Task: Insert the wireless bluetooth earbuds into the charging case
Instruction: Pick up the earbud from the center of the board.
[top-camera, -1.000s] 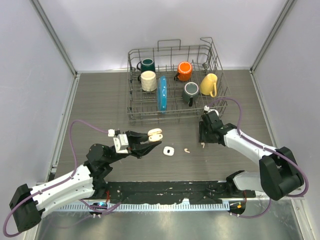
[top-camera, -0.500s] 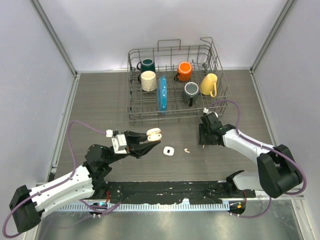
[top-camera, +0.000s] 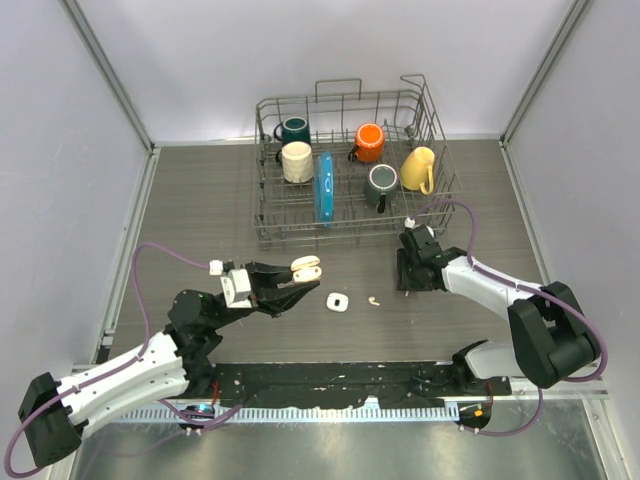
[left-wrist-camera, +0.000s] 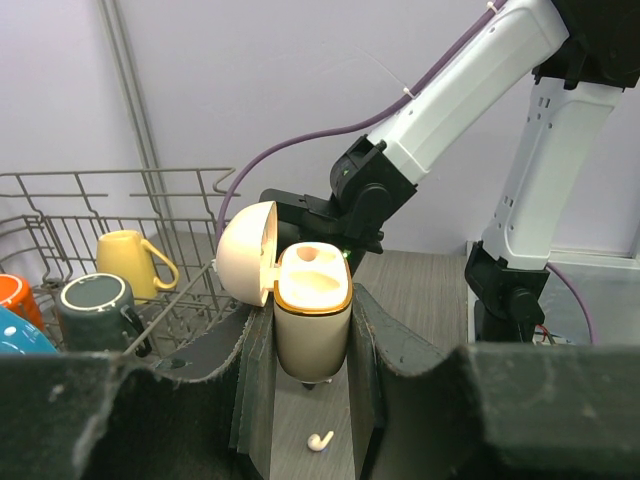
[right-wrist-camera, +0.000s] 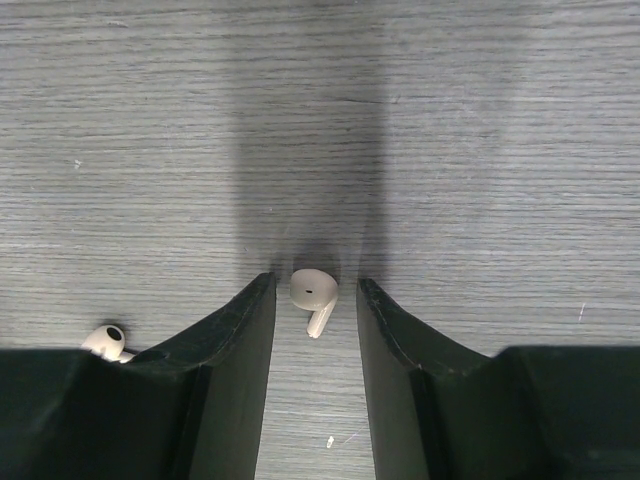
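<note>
Currently the left gripper (top-camera: 302, 274) is clamped on the case (left-wrist-camera: 312, 318) and holds it upright above the table (top-camera: 200, 210), left of centre. The case's lid is swung open and its top sockets show.

The right gripper (top-camera: 404, 282) points down at the table on the right, just near of the rack (top-camera: 268, 232). Its jaws are narrowly parted, and one earbud (right-wrist-camera: 311, 291) lies on the wood between them with a slim gap on each side, touching neither finger.

A second earbud (top-camera: 373, 299) lies on the table between the two grippers. Just left of it sits a small white piece (top-camera: 338, 302) with a dark hole; what it is cannot be told.

At the far side, the rack holds mugs (top-camera: 369, 142) and a blue plate (top-camera: 324, 186) on edge.
</note>
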